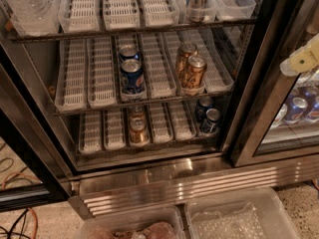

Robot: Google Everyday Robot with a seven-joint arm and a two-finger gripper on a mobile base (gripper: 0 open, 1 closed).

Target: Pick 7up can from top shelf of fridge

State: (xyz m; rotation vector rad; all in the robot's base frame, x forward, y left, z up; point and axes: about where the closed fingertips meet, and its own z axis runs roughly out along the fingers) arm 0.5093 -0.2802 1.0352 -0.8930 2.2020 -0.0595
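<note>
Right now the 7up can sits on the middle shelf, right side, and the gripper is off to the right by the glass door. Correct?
Wrong shelf: the camera view shows the 7up can on the top shelf, right side. The gripper is off to the right by the glass door.
</note>
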